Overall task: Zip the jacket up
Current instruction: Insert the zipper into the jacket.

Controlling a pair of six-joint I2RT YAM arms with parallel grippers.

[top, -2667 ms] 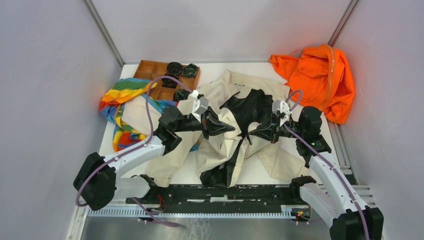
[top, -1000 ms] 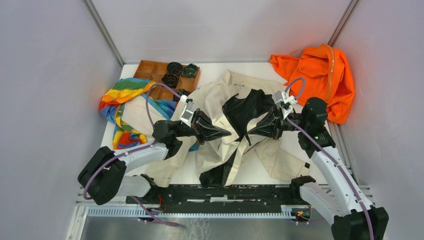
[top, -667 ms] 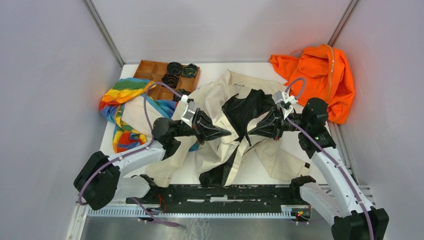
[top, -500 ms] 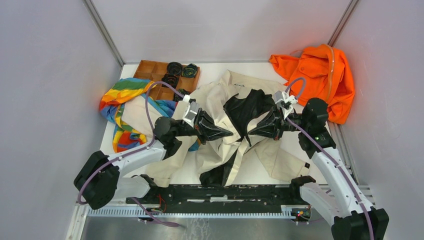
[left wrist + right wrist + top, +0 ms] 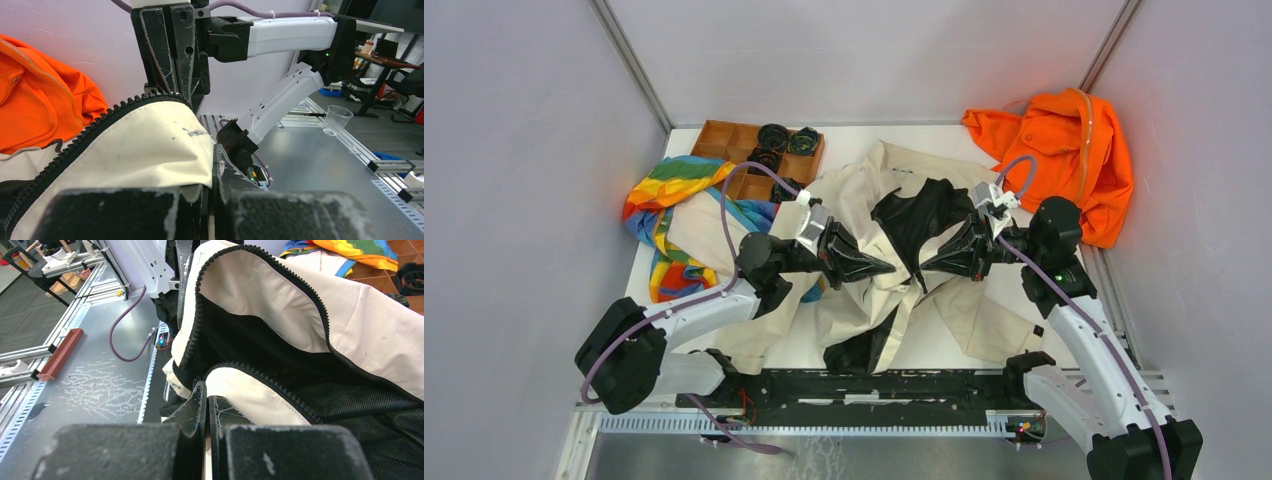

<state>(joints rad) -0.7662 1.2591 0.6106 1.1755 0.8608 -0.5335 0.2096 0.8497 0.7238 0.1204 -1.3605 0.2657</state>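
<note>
Jacket (image 5: 969,305) unzipped | your left gripper (image 5: 886,268) and right gripper (image 5: 924,266) each clamp 1 front half, apparently | left has edged inward; 2 halves nearly meet.

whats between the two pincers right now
A stretch of the jacket, black lining showing, spans the gap between the left pincer and the right pincer, both shut on it; clearest in the top view.

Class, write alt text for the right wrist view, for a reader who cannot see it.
The right gripper, jaws shut, pinches the zipper edge of a cream jacket whose front folds open, showing black lining. A rainbow-striped cloth lies at top right.
</note>
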